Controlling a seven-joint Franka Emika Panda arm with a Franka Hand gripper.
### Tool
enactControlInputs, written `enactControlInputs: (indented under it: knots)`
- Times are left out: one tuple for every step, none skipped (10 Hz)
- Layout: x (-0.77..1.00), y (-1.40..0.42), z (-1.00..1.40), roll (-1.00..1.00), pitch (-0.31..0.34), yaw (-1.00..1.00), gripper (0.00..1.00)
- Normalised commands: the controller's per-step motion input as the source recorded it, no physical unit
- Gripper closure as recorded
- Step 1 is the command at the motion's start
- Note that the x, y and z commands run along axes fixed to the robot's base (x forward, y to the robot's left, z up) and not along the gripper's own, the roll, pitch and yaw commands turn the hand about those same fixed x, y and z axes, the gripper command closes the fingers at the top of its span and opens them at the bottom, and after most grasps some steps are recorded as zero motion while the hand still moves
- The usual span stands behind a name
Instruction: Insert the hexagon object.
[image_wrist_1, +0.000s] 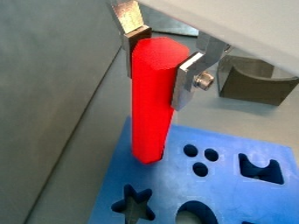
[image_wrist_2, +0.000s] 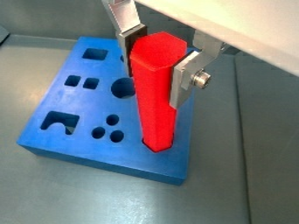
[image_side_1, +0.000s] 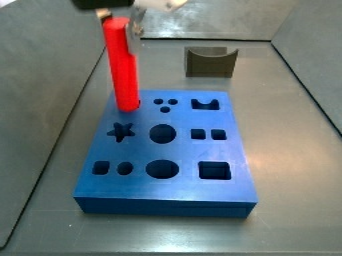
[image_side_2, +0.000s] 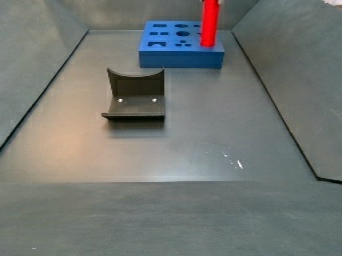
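Observation:
The hexagon object (image_wrist_1: 152, 105) is a long bright red prism, held upright. My gripper (image_wrist_1: 160, 54) is shut on its upper end, one silver finger (image_wrist_1: 190, 79) on each side. The prism's lower end meets a corner area of the blue block (image_wrist_1: 222, 188), which has several shaped holes. In another wrist view the prism (image_wrist_2: 158, 92) stands on the block (image_wrist_2: 82, 131) near its edge, gripper (image_wrist_2: 156, 58) around its top. A side view shows the prism (image_side_1: 123, 65) upright at the far left corner of the block (image_side_1: 174, 175), gripper (image_side_1: 120, 22) above. In another side view the prism (image_side_2: 210, 22) rises from the block (image_side_2: 181, 45).
The fixture (image_side_2: 134, 97), a dark bracket on a base plate, stands on the floor apart from the block; it also shows in a side view (image_side_1: 210, 60) and a wrist view (image_wrist_1: 251, 83). Grey walls enclose the floor on the sides.

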Motion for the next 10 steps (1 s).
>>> enactControlInputs:
  knots:
    - [-0.01,0.00,-0.51,0.03,-0.257,0.15,1.00]
    - [0.00,0.00,-0.59,0.06,-0.217,0.12,1.00]
    - [-0.02,0.00,-0.62,0.09,-0.207,0.12,1.00]
    - [-0.13,-0.02,-0.64,0.10,-0.236,0.17,1.00]
    - [-0.23,-0.11,-0.35,0.09,-0.180,0.18,1.00]
    - [-0.52,0.00,-0.09,0.08,-0.133,0.20,1.00]
    - [-0.42,0.09,0.00,0.00,-0.114,0.01,1.00]
    - [-0.01,0.00,0.00,0.00,-0.046,0.00,1.00]
    - [0.00,0.00,0.00,0.01,0.000,0.00,1.00]
    - [0.00,0.00,0.00,0.00,0.000,0.00,1.00]
